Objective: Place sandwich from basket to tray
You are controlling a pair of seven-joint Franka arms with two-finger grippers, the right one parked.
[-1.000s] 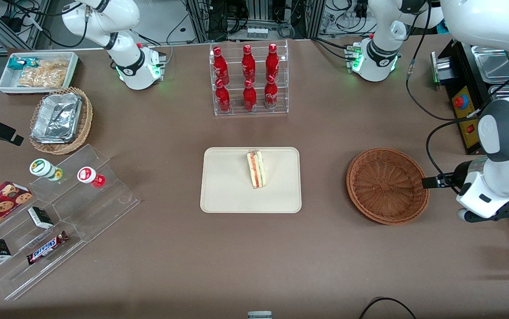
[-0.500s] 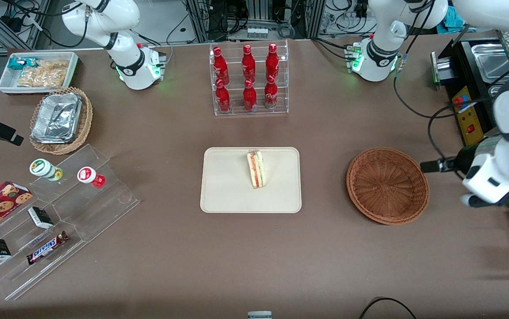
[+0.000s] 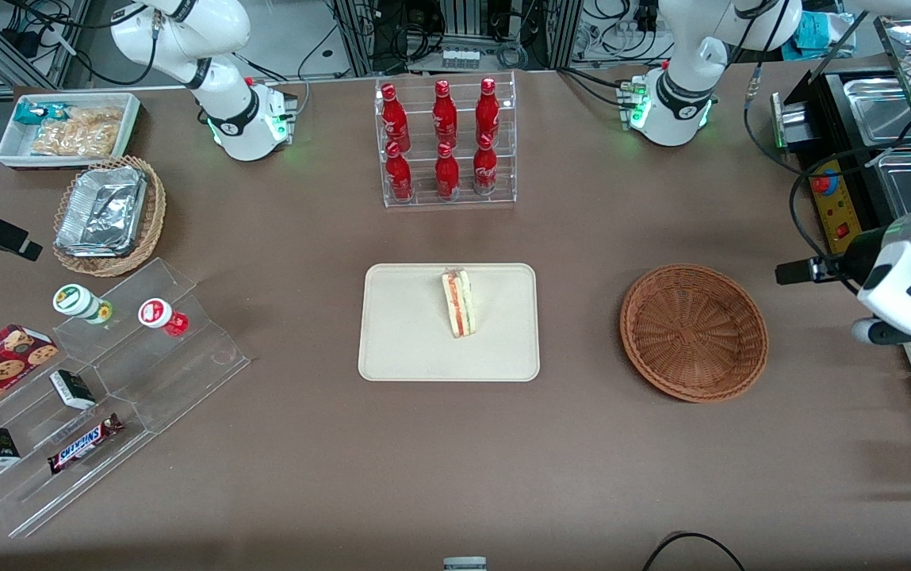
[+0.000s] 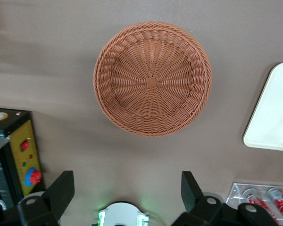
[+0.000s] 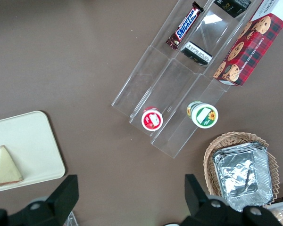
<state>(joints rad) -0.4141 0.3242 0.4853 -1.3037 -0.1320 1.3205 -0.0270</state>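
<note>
Fingers (image 4: pixel 61 188) spread, nothing held; gripper (image 4: pixel 125 190) hangs high, near the empty basket (image 3: pixel 694 332). Sandwich (image 3: pixel 459 302) sits on tray (image 3: pixel 399 349). I judge task complete; I'd park clear.

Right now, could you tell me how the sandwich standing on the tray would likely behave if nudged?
The sandwich stands on a narrow edge on the tray, so it may topple. Its bread looks soft and probably squashes. The gripper is open beside the basket.

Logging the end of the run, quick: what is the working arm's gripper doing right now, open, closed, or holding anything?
Gripper: open and empty, up above the table beside the basket, toward the working arm's end; the sandwich lies on the tray.
</note>
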